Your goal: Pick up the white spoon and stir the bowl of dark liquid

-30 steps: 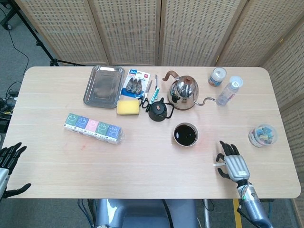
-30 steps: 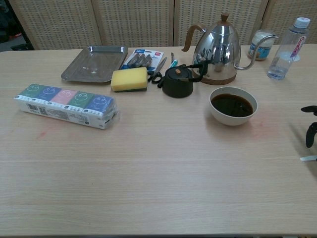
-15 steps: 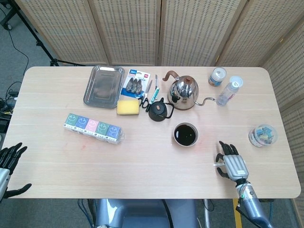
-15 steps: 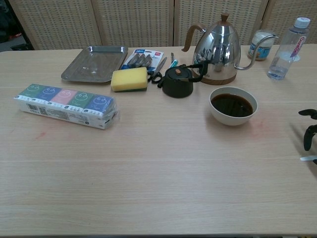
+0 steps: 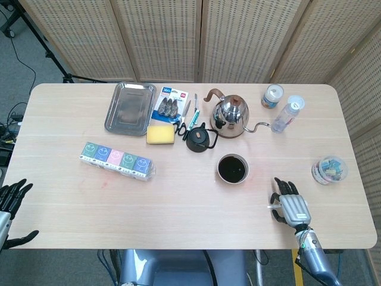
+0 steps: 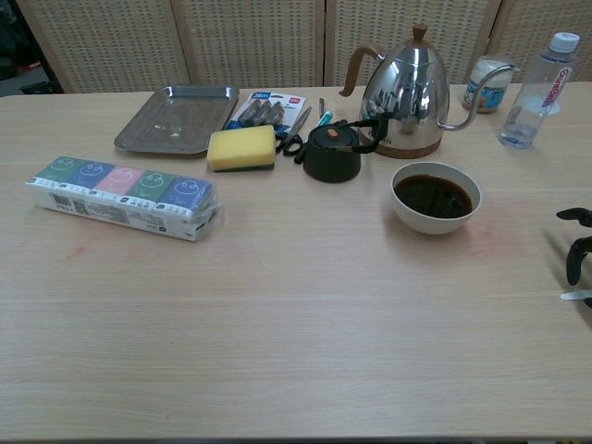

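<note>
The right robot hand (image 5: 290, 205) lies flat over the white spoon (image 5: 272, 206) at five o'clock of the bowl (image 5: 232, 168); whether it grips I cannot tell; left robot hand (image 5: 11, 199) idle, fingers apart.

Steel kettle (image 5: 231, 117) stands behind black teapot (image 5: 198, 140), beside yellow sponge (image 5: 161, 134).
</note>
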Robot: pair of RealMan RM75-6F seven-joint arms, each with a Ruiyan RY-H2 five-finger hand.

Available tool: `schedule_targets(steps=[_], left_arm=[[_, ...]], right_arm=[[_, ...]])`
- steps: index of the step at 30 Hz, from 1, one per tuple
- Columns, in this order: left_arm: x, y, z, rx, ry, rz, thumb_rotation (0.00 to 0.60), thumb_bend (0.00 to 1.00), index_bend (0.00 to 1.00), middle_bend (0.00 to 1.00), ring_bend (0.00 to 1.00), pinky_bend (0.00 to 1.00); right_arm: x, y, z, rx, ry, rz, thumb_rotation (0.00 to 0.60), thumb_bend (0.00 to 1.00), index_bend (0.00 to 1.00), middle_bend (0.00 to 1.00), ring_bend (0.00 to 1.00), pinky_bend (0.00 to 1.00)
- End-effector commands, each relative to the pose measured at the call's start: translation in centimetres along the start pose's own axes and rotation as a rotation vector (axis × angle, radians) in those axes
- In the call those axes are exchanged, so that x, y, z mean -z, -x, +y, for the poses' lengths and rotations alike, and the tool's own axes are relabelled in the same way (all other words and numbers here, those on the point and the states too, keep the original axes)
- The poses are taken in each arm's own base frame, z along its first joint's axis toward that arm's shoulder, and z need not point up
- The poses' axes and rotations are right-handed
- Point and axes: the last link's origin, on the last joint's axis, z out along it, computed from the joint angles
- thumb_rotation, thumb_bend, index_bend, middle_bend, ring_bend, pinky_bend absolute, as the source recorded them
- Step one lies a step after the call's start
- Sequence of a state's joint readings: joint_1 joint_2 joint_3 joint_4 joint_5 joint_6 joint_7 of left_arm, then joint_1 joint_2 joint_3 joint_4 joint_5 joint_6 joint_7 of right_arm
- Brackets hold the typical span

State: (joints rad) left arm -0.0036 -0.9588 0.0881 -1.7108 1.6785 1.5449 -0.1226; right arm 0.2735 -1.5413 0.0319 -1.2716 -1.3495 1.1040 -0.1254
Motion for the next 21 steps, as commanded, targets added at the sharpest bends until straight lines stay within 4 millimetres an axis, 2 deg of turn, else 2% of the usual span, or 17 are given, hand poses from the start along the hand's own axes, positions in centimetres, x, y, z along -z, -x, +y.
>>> schedule_targets(steps=[1, 21], left_arm=[[-0.01, 0.01, -0.01, 0.0, 0.001, -0.001, 0.6, 0.0, 0.0, 0.0, 0.0, 0.0], [-0.06, -0.01, -0.03, 0.0, -0.004, 0.001, 0.6, 0.0, 0.0, 0.0, 0.0, 0.0]], right_arm=[[-0.05, 0.09, 0.03, 0.006, 0.002, 0.0, 0.6, 0.41, 0.47, 0.0, 0.0, 0.0], [-0.42, 0.9, -0.18, 0.034, -0.006, -0.009, 0.6, 0.41, 0.47, 0.0, 0.0, 0.0]])
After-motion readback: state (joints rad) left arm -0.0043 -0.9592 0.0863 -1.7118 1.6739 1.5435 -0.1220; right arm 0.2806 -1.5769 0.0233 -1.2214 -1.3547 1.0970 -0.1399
